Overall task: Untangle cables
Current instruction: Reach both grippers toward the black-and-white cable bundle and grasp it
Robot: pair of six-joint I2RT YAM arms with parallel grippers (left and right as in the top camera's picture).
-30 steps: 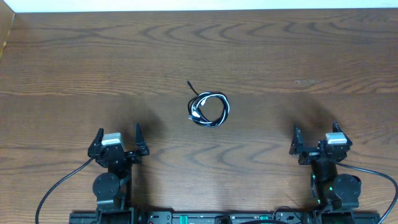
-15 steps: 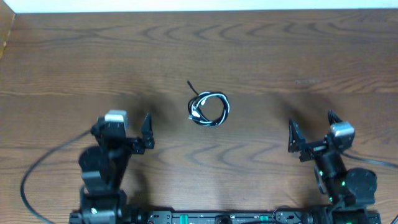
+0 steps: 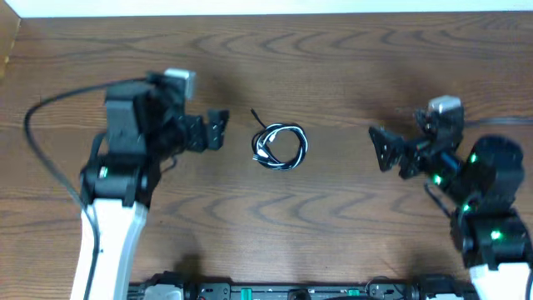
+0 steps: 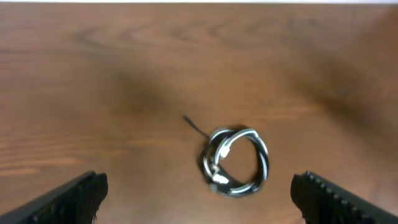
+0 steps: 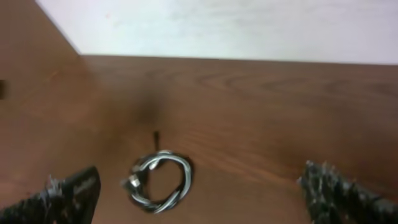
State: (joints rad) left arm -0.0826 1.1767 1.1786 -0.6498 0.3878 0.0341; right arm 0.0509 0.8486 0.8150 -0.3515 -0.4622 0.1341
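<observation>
The cables (image 3: pixel 280 146) lie at the table's middle as one small ring, a black cord and a white cord wound together, with a black tail sticking out to the upper left. The ring also shows in the left wrist view (image 4: pixel 235 162) and the right wrist view (image 5: pixel 159 181). My left gripper (image 3: pixel 218 132) is open and empty, left of the ring and pointing at it. My right gripper (image 3: pixel 385 150) is open and empty, to the right of the ring and facing it. Neither touches the cables.
The brown wooden table (image 3: pixel 350 67) ends at a white strip along its far edge (image 3: pixel 266 7). Thick black wires (image 3: pixel 50 158) trail from the left arm. The arm bases stand along the near edge.
Both arms have swung up from the near edge toward the middle. The left gripper now is high above the table, left of the ring, the right a little farther off. The cables have not moved.
</observation>
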